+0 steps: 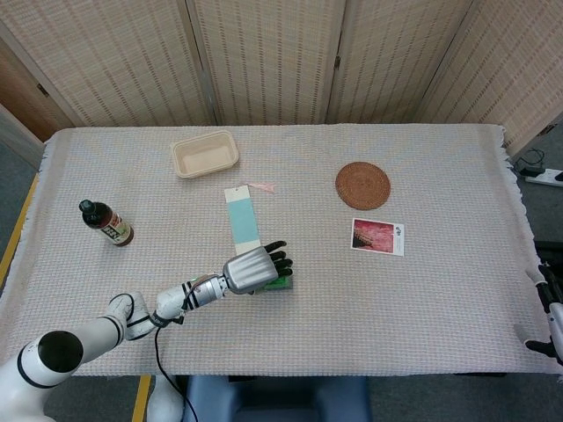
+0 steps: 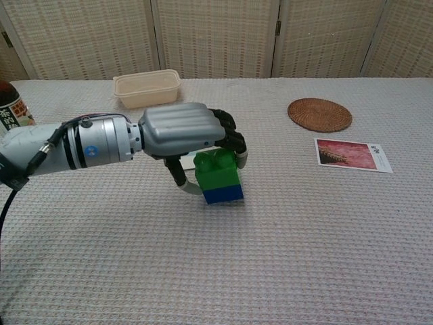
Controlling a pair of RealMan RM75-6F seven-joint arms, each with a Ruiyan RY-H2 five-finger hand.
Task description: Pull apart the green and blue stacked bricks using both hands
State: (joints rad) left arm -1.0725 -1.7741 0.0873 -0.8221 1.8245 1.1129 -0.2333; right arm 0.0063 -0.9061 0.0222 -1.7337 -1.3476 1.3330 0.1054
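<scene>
A green brick (image 2: 216, 169) sits stacked on a blue brick (image 2: 223, 195), near the middle of the table's front half. My left hand (image 2: 183, 130) grips the stack from the left, fingers curled over the green top and the thumb at its left side. The stack is tilted and looks slightly raised off the cloth. In the head view the left hand (image 1: 252, 268) covers most of the green brick (image 1: 283, 280). Only a sliver of my right hand (image 1: 550, 321) shows at the table's far right edge, and its fingers are not readable.
A beige tray (image 1: 205, 154) stands at the back left and a sauce bottle (image 1: 106, 222) at the left. A blue and white strip (image 1: 242, 218) lies just behind the left hand. A round woven coaster (image 1: 362, 185) and a photo card (image 1: 378, 236) lie to the right.
</scene>
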